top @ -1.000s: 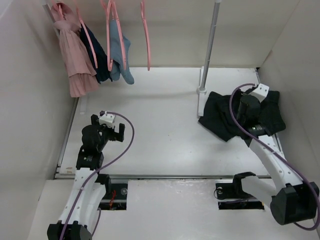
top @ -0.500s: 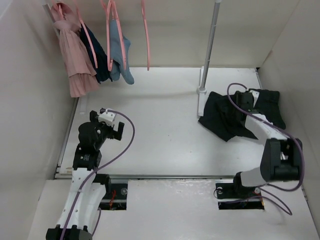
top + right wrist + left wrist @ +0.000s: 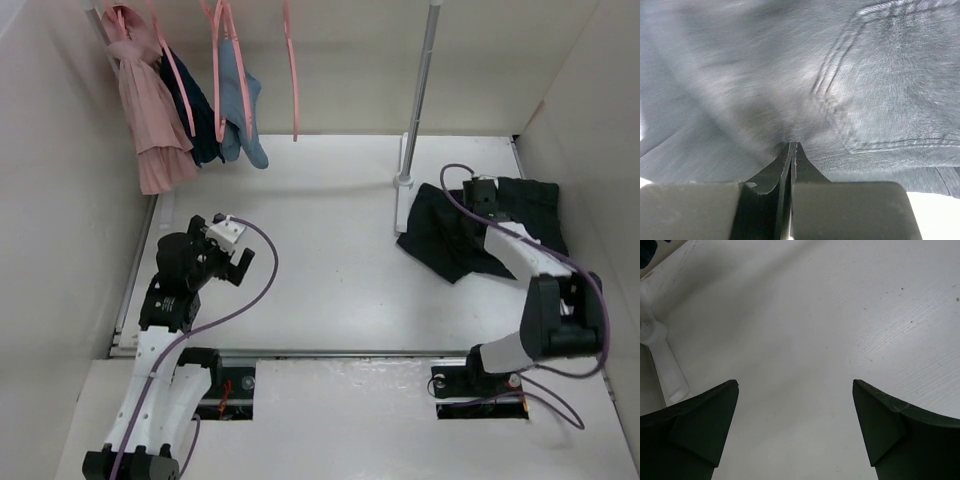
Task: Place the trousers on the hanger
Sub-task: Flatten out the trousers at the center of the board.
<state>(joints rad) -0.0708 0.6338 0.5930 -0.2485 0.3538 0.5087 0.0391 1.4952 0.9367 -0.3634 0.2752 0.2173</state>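
Note:
The black trousers (image 3: 445, 238) lie crumpled on the table at the right, just past the rack's pole. My right gripper (image 3: 479, 190) rests on their far middle part. In the right wrist view its jaws are pressed together at the tips (image 3: 792, 146), and the dark fabric (image 3: 850, 85) puckers into them. An empty pink hanger (image 3: 292, 75) hangs from the rail at the back, right of the dressed hangers. My left gripper (image 3: 240, 262) hovers over bare table at the left, open, with nothing between its fingers (image 3: 795, 385).
Pink (image 3: 150, 110), navy (image 3: 198, 115) and light-blue (image 3: 243, 110) garments hang on pink hangers at the back left. A white rack pole (image 3: 418, 95) stands on a base (image 3: 404, 182) next to the trousers. Walls close in on the left and right.
My right arm lowered onto the trousers and its jaws closed on the fabric. My left gripper shifted slightly right and stayed open.

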